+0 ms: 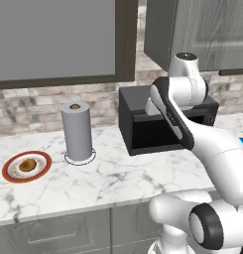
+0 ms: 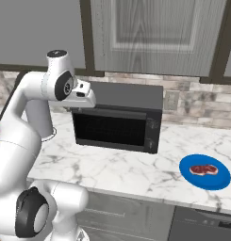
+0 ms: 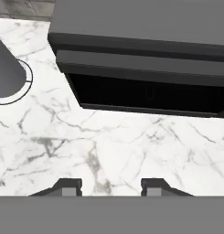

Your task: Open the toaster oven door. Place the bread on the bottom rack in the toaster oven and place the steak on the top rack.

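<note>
**Robot hand hangs over the counter in front of the shut oven**

The gripper points down at the white marble counter. Its two dark fingertips stand apart with a gap between them, and nothing is held in the gap. The bare counter lies under them.

On the near left of the counter sits a red-rimmed plate, and the round brown bread rests on it. On the near right sits a blue plate with the pinkish-red steak on it. The two plates are well apart, one on each side of the oven.

A little farther back, right of the red-rimmed plate, stands a grey paper-towel roll, upright on its round base.

Farther still, right of the roll, sits the black toaster oven. The toaster oven door is shut and stands flat on the front. The robot arm reaches in front of the oven, and the hand is just beside the top left of the door. I cannot tell if it touches the oven.

Behind everything is a stone-tile wall with grey cupboards above.
</note>
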Robot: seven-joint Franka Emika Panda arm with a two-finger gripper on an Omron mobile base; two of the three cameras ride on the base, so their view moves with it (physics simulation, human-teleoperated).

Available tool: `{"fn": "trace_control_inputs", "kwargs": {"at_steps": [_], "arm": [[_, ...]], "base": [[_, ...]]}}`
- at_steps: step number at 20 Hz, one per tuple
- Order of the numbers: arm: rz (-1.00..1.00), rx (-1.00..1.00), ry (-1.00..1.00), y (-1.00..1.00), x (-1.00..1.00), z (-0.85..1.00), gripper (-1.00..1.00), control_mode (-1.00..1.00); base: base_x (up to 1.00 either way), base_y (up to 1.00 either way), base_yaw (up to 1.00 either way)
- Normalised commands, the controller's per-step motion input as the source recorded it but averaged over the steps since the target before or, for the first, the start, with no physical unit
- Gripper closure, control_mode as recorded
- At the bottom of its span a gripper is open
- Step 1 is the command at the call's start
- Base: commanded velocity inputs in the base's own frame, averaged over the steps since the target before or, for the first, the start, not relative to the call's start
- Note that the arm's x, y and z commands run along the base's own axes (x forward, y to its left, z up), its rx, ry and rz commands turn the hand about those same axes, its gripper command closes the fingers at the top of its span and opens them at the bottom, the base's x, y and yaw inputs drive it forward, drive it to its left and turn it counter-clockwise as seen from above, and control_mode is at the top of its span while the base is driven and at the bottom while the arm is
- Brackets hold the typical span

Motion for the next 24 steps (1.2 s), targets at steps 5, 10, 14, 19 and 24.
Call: {"fn": "trace_control_inputs", "kwargs": {"at_steps": [5,10,14,19,24], "arm": [[0.00,0.02,-0.04,-0.22,-0.06,-0.11,-1.00,-1.00],[0.00,0.02,-0.02,-0.56,-0.11,-0.16,-1.00,-1.00],[0.02,0.00,-0.06,-0.30,0.00,-0.05,-1.00,-1.00],[0.01,0.00,-0.26,-0.17,0.15,0.00,-1.00,-1.00],[-0.02,0.00,-0.11,-0.37,0.53,-0.03,-1.00,-1.00]], "base": [[0.00,0.00,0.00],[0.00,0.00,0.00],[0.00,0.00,0.00],[0.00,0.00,0.00],[0.00,0.00,0.00]]}}
